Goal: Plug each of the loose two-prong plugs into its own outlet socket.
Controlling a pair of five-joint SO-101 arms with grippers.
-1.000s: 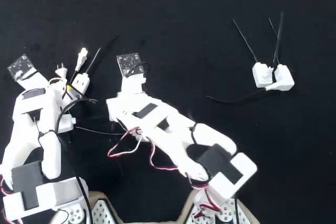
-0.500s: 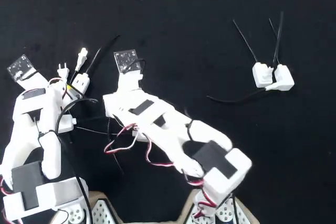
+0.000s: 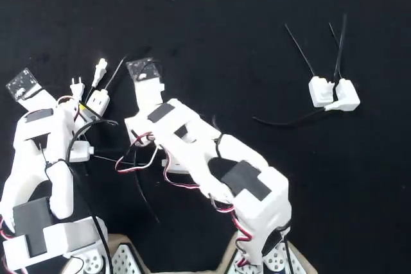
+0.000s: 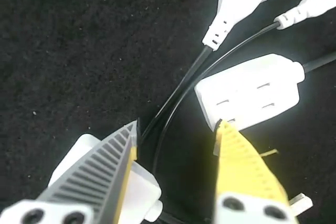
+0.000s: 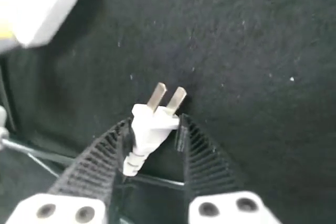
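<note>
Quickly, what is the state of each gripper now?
Left gripper: open, holding nothing.
Right gripper: closed on a two-prong plug.

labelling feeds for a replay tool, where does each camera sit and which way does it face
High view: fixed above the table, looking down on left arm and right arm.
Left wrist view: on the left arm, facing the outlet block past its open left hand.
Right wrist view: on the right arm, looking past the right hand gripping a plug.
Shared: high and left wrist views both show the outlet block.
</note>
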